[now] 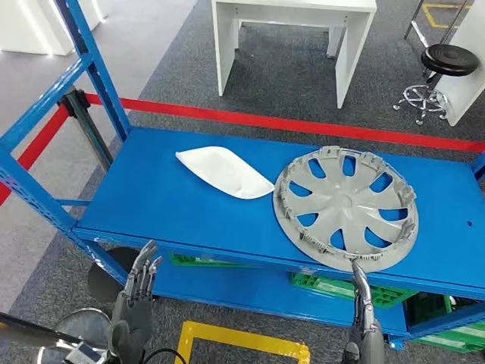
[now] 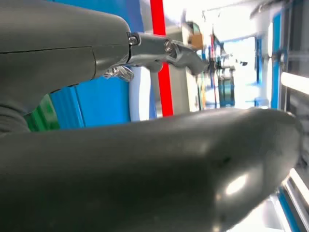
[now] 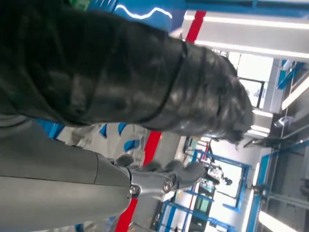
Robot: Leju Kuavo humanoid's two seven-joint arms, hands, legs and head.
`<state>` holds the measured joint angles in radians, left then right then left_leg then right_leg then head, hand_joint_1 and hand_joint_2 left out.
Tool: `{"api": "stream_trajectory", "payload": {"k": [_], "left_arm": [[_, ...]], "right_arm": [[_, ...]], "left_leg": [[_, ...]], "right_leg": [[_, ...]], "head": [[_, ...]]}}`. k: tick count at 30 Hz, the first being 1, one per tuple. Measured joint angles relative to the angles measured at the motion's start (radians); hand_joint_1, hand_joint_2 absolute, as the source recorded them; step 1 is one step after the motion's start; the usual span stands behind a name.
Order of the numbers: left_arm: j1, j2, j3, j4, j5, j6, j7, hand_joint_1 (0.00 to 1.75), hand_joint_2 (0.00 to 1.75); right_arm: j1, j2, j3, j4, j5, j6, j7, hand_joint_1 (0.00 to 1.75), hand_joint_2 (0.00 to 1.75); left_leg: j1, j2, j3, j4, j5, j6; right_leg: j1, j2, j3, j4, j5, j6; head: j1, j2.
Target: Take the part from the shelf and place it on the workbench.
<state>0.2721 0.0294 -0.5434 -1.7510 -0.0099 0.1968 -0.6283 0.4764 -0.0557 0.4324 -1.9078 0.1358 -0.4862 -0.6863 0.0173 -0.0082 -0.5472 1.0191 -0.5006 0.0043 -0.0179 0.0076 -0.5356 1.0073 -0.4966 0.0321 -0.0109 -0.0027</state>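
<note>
text: none I can read anywhere
hubcap (image 1: 345, 207): no logo or lettering I can make out
white part (image 1: 224, 171): blank
shelf (image 1: 143, 189): plain blue, no labels

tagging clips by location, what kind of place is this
Probably a factory-style workshop or robot test hall: a blue steel shelf holding a grey wheel cover and a white part, green crates underneath, a red barrier belt, yellow floor tape, and a white workbench beyond.
</note>
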Motion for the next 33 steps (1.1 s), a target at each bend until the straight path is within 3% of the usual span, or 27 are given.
{"api": "stream_trajectory", "payload": {"k": [2,4,7,8,9,10,12,13,15,18,20,22,23,24,25,28,30,33], "left_arm": [[-0.001,0.000,0.000,0.000,0.000,0.000,0.000,0.00,0.00],[-0.002,-0.001,0.000,0.000,0.000,-0.001,0.000,0.00,0.00],[-0.002,-0.001,0.000,0.000,0.000,-0.001,0.000,0.00,0.00],[-0.002,-0.001,0.000,0.000,0.000,-0.001,0.000,0.00,0.00],[-0.002,-0.001,0.000,0.000,0.000,-0.001,0.000,0.00,0.00],[-0.002,-0.001,0.000,0.000,0.000,-0.001,0.000,0.00,0.00],[-0.002,-0.001,0.000,0.000,0.000,-0.001,0.000,0.00,0.00],[-0.002,-0.001,0.000,0.000,0.000,-0.001,0.000,0.00,0.00],[-0.003,-0.001,0.000,0.000,0.000,-0.001,0.000,0.00,0.00],[-0.004,-0.001,0.000,0.000,0.000,-0.001,0.000,0.00,0.00],[-0.005,0.000,0.000,0.000,0.000,0.000,0.000,0.00,0.00],[-0.005,0.000,0.000,0.000,0.000,0.000,0.000,0.00,0.00],[-0.004,0.000,0.000,0.000,0.000,0.000,0.000,0.00,0.00],[-0.004,0.000,0.000,0.000,0.000,0.000,0.000,0.00,0.00],[-0.004,0.001,0.000,0.000,0.000,0.000,0.000,0.00,0.00],[-0.004,0.001,0.000,0.000,0.000,-0.001,0.000,0.00,0.00],[-0.004,0.002,0.000,0.000,-0.001,-0.001,-0.001,0.00,0.00],[-0.005,0.001,0.000,0.000,-0.001,-0.001,-0.003,0.00,0.00]], "right_arm": [[-0.001,0.000,-0.001,0.000,-0.004,0.003,-0.002,0.00,0.00],[-0.002,0.000,-0.001,0.000,-0.012,0.009,-0.005,0.00,0.00],[-0.001,0.000,-0.002,0.000,-0.026,0.020,-0.006,0.00,0.00],[-0.001,0.000,-0.002,0.001,-0.028,0.022,-0.006,0.00,0.00],[-0.001,0.000,-0.002,0.001,-0.030,0.024,-0.006,0.00,0.00],[-0.001,0.000,-0.002,0.001,-0.031,0.024,-0.006,0.00,0.00],[-0.001,0.000,-0.002,0.002,-0.031,0.025,-0.006,0.00,0.00],[-0.002,0.000,-0.002,0.002,-0.031,0.025,-0.006,0.00,0.00],[-0.002,0.000,-0.004,0.002,-0.032,0.025,-0.006,0.00,0.00],[0.000,0.000,-0.006,0.001,-0.032,0.025,-0.006,0.00,0.00],[-0.001,0.000,-0.006,0.001,-0.032,0.025,-0.006,0.00,0.00],[-0.001,0.000,-0.007,0.002,-0.033,0.026,-0.006,0.00,0.00],[-0.001,0.000,-0.007,0.002,-0.033,0.027,-0.006,0.00,0.00],[-0.001,0.000,-0.008,0.002,-0.034,0.029,-0.006,0.00,0.00],[-0.001,0.000,-0.008,0.002,-0.035,0.030,-0.006,0.00,0.00],[-0.002,0.000,-0.010,0.003,-0.035,0.034,-0.005,0.00,0.00],[-0.003,0.000,-0.011,0.003,-0.034,0.041,-0.004,0.00,0.00],[-0.001,0.000,-0.013,0.003,-0.031,0.047,-0.004,0.00,0.00]], "left_leg": [[0.001,0.001,0.002,-0.004,0.003,0.007],[0.003,0.002,0.006,-0.010,0.006,0.020],[0.000,0.004,0.007,-0.011,0.003,0.032],[-0.001,0.005,0.008,-0.011,0.001,0.034],[-0.002,0.004,0.011,-0.010,-0.001,0.035],[-0.003,0.004,0.015,-0.010,-0.004,0.035],[-0.005,0.002,0.025,-0.010,-0.012,0.030],[-0.006,0.001,0.027,-0.008,-0.016,0.025],[-0.008,0.000,0.025,-0.007,-0.018,0.014],[-0.006,0.001,0.024,0.000,-0.029,-0.001],[-0.005,0.002,-0.008,0.075,-0.074,-0.010],[-0.005,0.002,-0.075,0.209,-0.130,-0.015],[-0.005,0.002,-0.103,0.259,-0.142,-0.015],[-0.005,0.002,-0.116,0.276,-0.134,-0.015],[-0.005,0.002,-0.110,0.254,-0.108,-0.012],[-0.007,-0.025,-0.032,0.068,-0.003,0.008],[-0.008,-0.044,-0.005,0.005,0.008,0.018],[-0.007,-0.026,0.004,-0.016,0.008,0.026]], "right_leg": [[-0.002,0.000,0.001,0.002,-0.005,0.006],[-0.003,-0.001,-0.022,0.048,-0.035,0.014],[-0.003,-0.002,-0.128,0.251,-0.120,0.017],[-0.002,-0.002,-0.155,0.297,-0.128,0.017],[-0.002,-0.002,-0.164,0.305,-0.115,0.015],[-0.002,-0.002,-0.151,0.269,-0.082,0.012],[0.000,-0.002,-0.088,0.129,-0.008,0.004],[0.001,-0.002,-0.059,0.068,0.011,-0.001],[0.006,0.000,-0.035,0.021,0.013,-0.007],[0.003,0.000,-0.029,0.011,0.013,-0.018],[-0.001,-0.004,-0.022,0.005,0.012,-0.029],[0.001,-0.006,-0.020,0.005,0.009,-0.035],[0.002,-0.003,-0.020,0.005,0.008,-0.037],[0.003,0.001,-0.018,0.005,0.007,-0.038],[0.005,0.008,-0.016,0.005,0.006,-0.037],[0.009,0.033,-0.010,0.006,0.002,-0.032],[0.008,0.049,-0.015,0.008,0.002,-0.023],[0.005,0.059,-0.025,0.006,0.002,-0.004]], "head": [[0.001,0.000],[0.008,0.000],[0.023,0.000],[0.025,0.000],[0.025,0.000],[0.026,0.000],[0.028,0.000],[0.030,0.000],[0.029,0.000],[0.025,0.000],[0.016,0.000],[0.007,0.000],[0.005,0.000],[0.005,0.000],[0.005,0.000],[0.004,0.000],[0.002,0.000],[0.002,0.000]]}}
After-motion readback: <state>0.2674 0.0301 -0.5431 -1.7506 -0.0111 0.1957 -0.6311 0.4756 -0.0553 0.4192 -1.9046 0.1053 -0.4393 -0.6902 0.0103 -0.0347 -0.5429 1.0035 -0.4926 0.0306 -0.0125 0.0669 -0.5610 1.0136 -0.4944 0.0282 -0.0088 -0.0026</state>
